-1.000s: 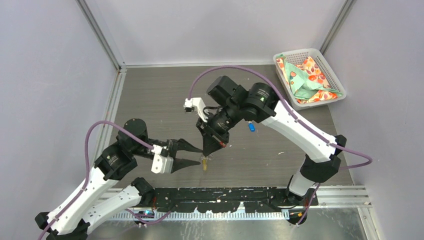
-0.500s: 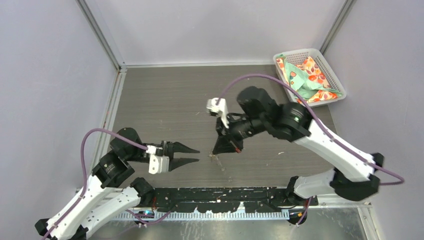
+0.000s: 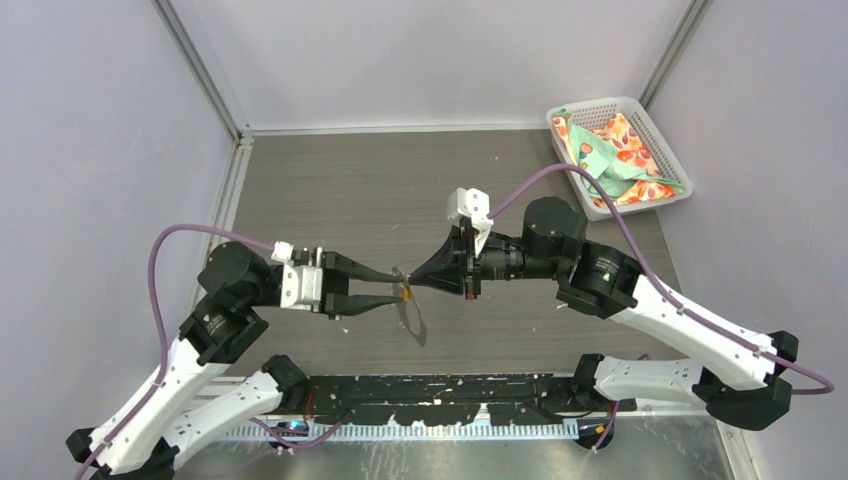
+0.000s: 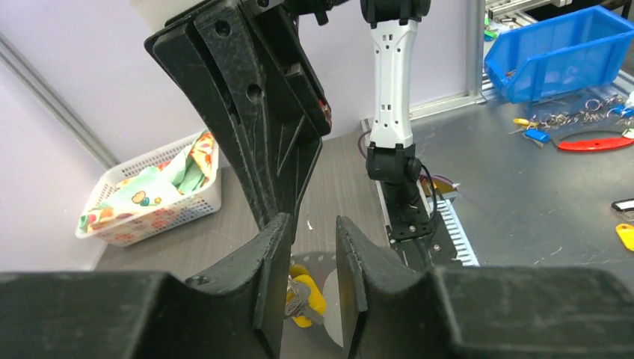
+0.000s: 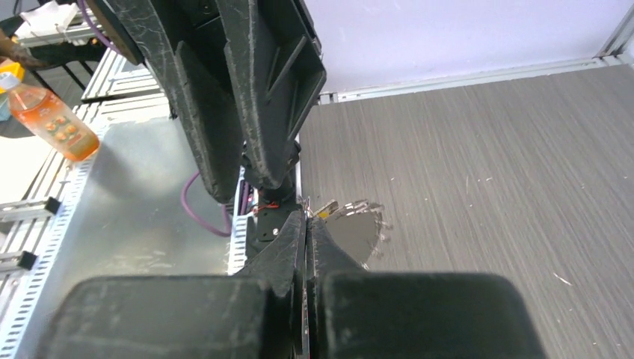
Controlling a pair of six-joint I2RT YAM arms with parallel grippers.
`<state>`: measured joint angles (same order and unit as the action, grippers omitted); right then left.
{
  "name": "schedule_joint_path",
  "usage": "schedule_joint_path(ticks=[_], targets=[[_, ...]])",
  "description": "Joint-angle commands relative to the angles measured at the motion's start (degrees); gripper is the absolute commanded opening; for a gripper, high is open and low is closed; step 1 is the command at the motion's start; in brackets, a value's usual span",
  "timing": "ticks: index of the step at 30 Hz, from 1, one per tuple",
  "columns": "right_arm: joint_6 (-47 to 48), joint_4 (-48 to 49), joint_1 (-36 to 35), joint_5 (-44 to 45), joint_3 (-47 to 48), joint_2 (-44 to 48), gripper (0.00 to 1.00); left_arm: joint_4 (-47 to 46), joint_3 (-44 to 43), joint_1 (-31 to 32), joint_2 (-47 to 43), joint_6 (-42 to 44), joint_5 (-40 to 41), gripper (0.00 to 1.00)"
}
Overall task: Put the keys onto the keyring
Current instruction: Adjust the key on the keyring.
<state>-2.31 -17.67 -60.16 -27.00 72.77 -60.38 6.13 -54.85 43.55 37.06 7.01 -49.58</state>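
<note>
**Yellow key raised between the two tools, not yet seen on the ring**

The right tool (image 3: 416, 284) is closed tight, and whatever its tips pinch is too small to name. Facing it tip to tip, the left tool (image 3: 397, 286) stands partly open. The yellow key (image 4: 305, 298) sits in the gap between its tips, close against one finger, and does not look pinched. What looks like the keyring (image 3: 412, 322), a thin grey loop, hangs just below where the tools meet, above the bench (image 3: 330, 190). A blue key shows on the metal bench in the left wrist view.

I judge the job to be in its first half. The yellow key is at the ring, but nothing shows it threaded on, and the blue key is yet to be fetched and added. A basket (image 3: 612, 150) of cloth stands well apart in the far right corner
</note>
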Motion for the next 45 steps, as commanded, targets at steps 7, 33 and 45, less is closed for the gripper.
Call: schedule_joint_path(ticks=[7, 33, 45], targets=[[1.1, 17.1, 0.0, 1.3, -5.5, 3.5, 0.01, -1.6, -3.6, 0.2, 0.5, -1.1, 12.6, 0.28], [3.8, 25.8, 0.0, 0.8, -11.5, 6.5, 0.01, 15.6, -11.9, 0.1, 6.1, -2.6, 8.4, 0.23], [3.7, 25.7, -0.1, 0.0, -11.9, 6.9, 0.01, 14.8, -12.7, -0.2, 8.4, -6.6, 4.6, 0.19]])
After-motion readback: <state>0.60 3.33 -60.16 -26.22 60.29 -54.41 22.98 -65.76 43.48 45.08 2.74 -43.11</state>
